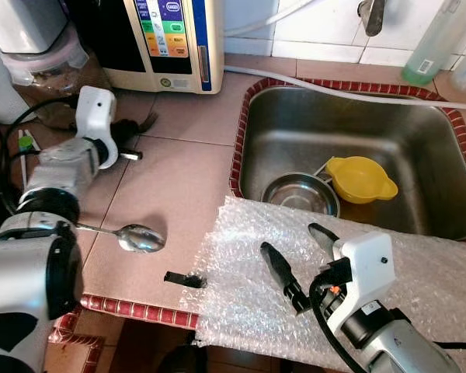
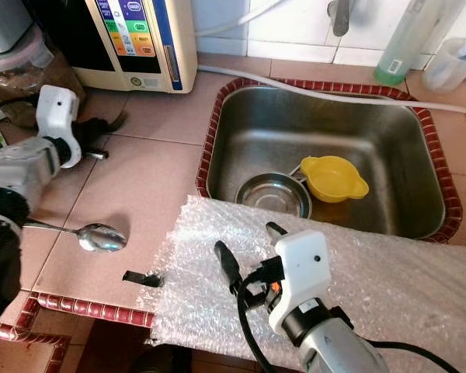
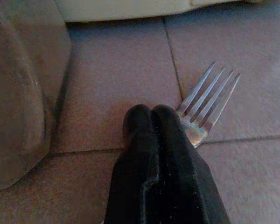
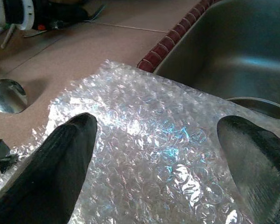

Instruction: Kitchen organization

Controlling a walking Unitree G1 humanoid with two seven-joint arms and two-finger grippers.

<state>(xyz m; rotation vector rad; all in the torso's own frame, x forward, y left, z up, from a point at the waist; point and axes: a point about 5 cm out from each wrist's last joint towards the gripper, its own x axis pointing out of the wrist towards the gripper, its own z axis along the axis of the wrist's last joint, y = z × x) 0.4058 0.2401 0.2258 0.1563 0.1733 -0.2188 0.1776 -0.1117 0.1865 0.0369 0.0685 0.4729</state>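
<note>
My left gripper [image 3: 151, 116] sits at the upper left of the head view, low over the tiled counter [image 1: 179, 179], fingers pressed together and holding nothing, just above a fork [image 3: 207, 100]. The tines stick out just past my fingertips, pointing toward the white appliance [image 1: 167, 39] at the top of the frame.

My right gripper [image 1: 295, 249] is at the lower middle, fingers spread wide and holding nothing, hovering just over a sheet of bubble wrap [image 1: 241, 295] that covers the counter's front edge and the near rim of the sink [image 1: 256, 101].

A spoon [image 1: 136, 237] lies on the counter at left centre, near the wrap. A small black scrap [image 1: 185, 278] lies at the wrap's left edge. In the sink, at right centre, a steel bowl [image 1: 299, 193] and a yellow cup [image 1: 361, 179] sit side by side.
</note>
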